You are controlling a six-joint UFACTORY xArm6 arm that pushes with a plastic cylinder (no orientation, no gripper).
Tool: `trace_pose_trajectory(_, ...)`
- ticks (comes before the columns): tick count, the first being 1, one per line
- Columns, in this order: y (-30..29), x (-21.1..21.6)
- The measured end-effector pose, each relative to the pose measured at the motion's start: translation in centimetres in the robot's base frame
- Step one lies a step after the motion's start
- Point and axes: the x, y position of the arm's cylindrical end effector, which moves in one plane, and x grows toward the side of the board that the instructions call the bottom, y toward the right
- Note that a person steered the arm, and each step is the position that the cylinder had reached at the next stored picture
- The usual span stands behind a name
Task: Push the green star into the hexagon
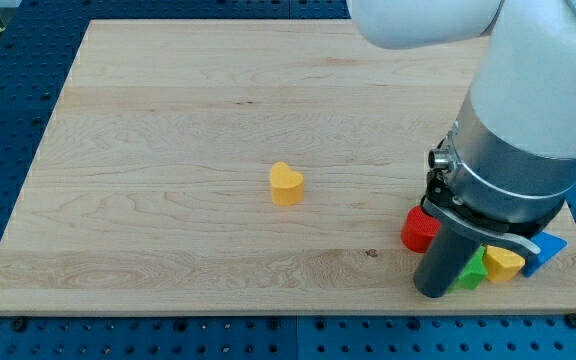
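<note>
While my tip is a plain dark cylinder, so no claw state shows, the green star (472,272) sits lower right near the desk (168,150) edge, among red (419,230), yellow (503,262) and blue (546,248) blocks; open room lies leftward around the orange heart (286,184).

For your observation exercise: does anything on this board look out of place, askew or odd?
One yellow heart sits alone mid-board, apart from the rest. The red block, green block, a second yellow block and blue block crowd at the view's bottom right, partly hidden by the arm. My tip is visible. Nothing looks damaged.
</note>
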Motion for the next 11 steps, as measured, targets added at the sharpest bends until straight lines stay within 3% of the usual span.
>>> trace_pose_trajectory(7,5.5,1.2)
trace_pose_trajectory(11,-0.8,1.3)
